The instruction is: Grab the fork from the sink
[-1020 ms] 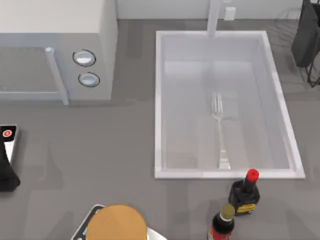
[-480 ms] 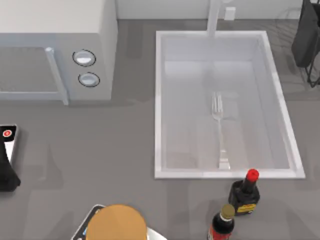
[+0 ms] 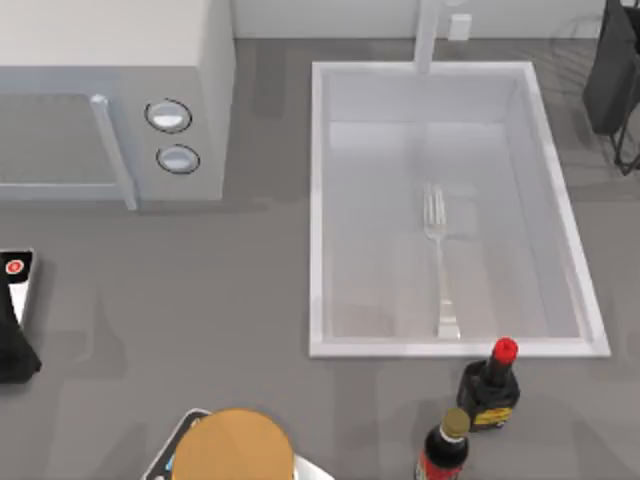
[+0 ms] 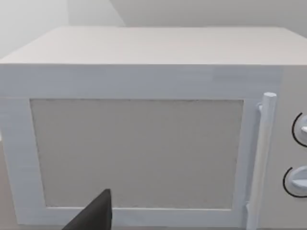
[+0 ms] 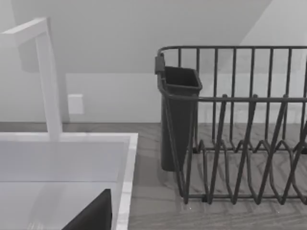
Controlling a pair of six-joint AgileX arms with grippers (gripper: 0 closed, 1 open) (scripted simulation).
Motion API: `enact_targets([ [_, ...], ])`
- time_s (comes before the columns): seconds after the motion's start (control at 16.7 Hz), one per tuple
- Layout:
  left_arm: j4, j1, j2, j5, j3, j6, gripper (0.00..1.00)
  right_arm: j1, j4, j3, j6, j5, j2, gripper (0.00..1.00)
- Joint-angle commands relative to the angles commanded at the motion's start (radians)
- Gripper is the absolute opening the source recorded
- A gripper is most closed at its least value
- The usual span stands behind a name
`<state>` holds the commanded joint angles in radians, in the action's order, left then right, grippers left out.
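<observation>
The fork (image 3: 438, 262) lies flat on the bottom of the sink (image 3: 316, 200), about midway from left to right. Its tines point toward the white faucet post (image 3: 429, 35) and its handle end rests near the front wall. My left arm (image 3: 15, 320) is parked at the table's left edge, far from the sink. A dark part of the left gripper (image 4: 93, 215) shows in front of the microwave door. A dark part of my right gripper (image 5: 96, 213) shows in front of the sink, near its right rim.
A white microwave (image 3: 110, 90) with two round knobs stands left of the sink. Two dark bottles (image 3: 490, 385) (image 3: 445, 445) stand just in front of the sink. A black dish rack (image 5: 240, 134) with a utensil cup (image 5: 177, 115) sits at the sink's back right. A round brown item (image 3: 237, 445) lies at the front.
</observation>
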<state>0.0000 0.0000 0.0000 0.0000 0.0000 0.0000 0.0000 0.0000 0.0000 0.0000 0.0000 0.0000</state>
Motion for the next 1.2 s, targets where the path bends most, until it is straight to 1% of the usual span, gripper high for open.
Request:
enact_targets([
  [0.3, 0.0, 0.0, 0.0, 0.0, 0.0, 0.0, 1.0, 0.001, -0.005, 0.008, 0.001, 0.0, 0.009, 1.0],
  [0.54, 0.0, 0.0, 0.0, 0.0, 0.0, 0.0, 1.0, 0.02, -0.072, 0.123, 0.023, 0.0, 0.141, 1.0],
  [0.84, 0.0, 0.0, 0.0, 0.0, 0.0, 0.0, 1.0, 0.075, -0.263, 0.438, 0.09, 0.0, 0.492, 1.0],
  [1.2, 0.0, 0.0, 0.0, 0.0, 0.0, 0.0, 1.0, 0.172, -0.6, 0.982, 0.205, 0.0, 1.083, 1.0],
])
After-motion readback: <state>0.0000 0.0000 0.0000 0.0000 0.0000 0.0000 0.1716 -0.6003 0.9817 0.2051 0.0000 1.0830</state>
